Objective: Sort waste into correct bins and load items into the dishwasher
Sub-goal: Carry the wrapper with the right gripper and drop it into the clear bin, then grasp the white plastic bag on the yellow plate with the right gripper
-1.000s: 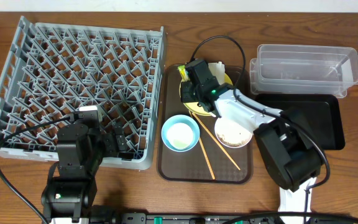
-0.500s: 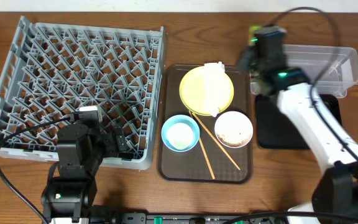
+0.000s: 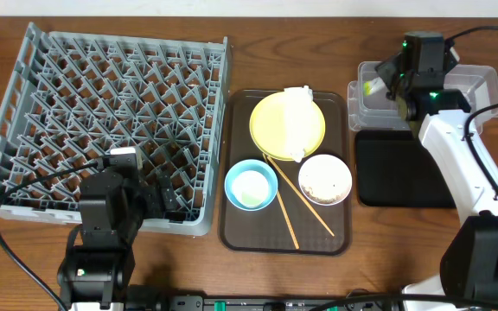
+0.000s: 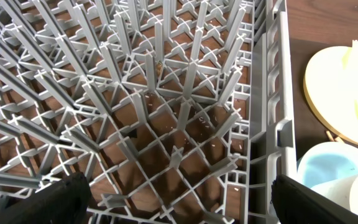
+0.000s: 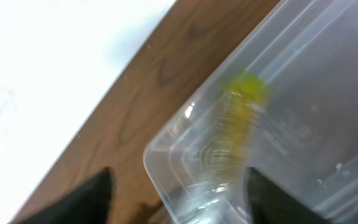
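Note:
My right gripper (image 3: 391,81) hangs over the left end of the clear tub (image 3: 465,86), open, with nothing between its jaws. The green-yellow wrapper (image 3: 372,86) is falling into that tub; the right wrist view shows it as a blurred wrapper (image 5: 243,102) beyond the open right gripper (image 5: 179,200). The crumpled napkin (image 3: 299,119) rests on the yellow plate (image 3: 275,130). A blue bowl (image 3: 251,185), a white bowl (image 3: 325,179) with scraps and the chopsticks (image 3: 306,207) share the brown tray (image 3: 232,233). My left gripper (image 4: 185,205) stands open and empty above the grey rack (image 3: 102,104).
The black tray (image 3: 405,173) lies in front of the tub, under my right arm. My left arm's base and cables sit at the table's front left, below the rack. The plate (image 4: 334,81) and blue bowl (image 4: 328,165) show just right of the rack wall.
My right arm swung from the yellow plate to the clear tub carrying the wrapper, then opened; the wrapper is now falling into the tub. The left arm has not moved.

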Action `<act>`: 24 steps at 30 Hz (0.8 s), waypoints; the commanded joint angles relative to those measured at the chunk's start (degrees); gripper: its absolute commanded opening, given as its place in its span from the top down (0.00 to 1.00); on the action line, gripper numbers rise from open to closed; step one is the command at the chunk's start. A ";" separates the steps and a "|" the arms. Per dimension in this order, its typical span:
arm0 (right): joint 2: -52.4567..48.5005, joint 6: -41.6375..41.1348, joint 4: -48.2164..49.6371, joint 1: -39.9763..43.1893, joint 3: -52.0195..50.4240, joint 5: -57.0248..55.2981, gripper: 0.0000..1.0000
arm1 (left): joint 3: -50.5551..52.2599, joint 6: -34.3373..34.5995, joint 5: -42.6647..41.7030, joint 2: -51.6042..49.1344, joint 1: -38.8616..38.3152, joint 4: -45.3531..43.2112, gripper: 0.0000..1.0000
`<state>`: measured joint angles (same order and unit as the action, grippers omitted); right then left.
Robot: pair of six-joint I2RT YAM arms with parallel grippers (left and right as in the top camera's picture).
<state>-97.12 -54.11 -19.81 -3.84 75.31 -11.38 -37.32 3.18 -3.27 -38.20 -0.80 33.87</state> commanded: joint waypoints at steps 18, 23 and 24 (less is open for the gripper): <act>-1.99 34.49 -2.97 -14.47 0.35 8.70 0.23 | -1.44 0.52 -0.15 0.09 0.31 -0.02 0.04; -6.49 34.40 -4.52 -18.97 0.33 7.28 0.25 | -1.44 0.52 -0.15 0.09 0.31 0.00 0.04; -7.63 34.40 -4.81 -19.56 0.33 7.28 0.26 | -1.44 0.52 -0.15 0.09 0.31 0.02 0.04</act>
<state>-101.34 -21.50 -23.81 -21.89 75.31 -1.48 -37.32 3.18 -3.27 -38.20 -0.80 33.87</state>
